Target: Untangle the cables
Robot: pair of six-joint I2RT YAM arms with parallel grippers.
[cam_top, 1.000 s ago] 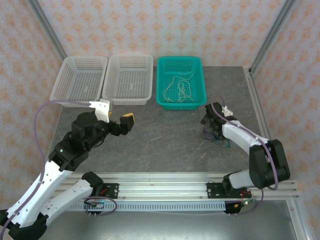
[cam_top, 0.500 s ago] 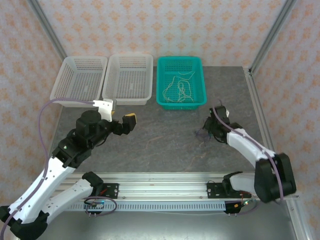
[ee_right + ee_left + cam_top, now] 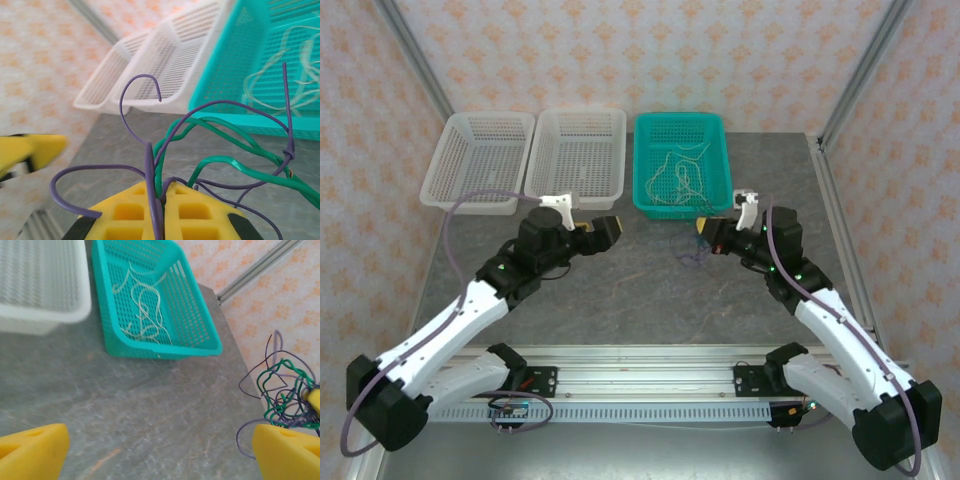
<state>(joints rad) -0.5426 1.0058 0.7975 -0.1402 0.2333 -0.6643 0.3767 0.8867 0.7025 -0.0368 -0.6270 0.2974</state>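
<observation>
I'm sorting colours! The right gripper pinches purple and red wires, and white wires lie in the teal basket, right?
Not red: the right wrist view shows the right gripper shut on purple and green wires. The white wires do lie in the teal basket.

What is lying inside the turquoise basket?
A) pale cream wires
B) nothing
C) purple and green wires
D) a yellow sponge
A: thin cream wires lie on the floor of the turquoise basket, while the purple and green wires are pinched in the right gripper.
</observation>
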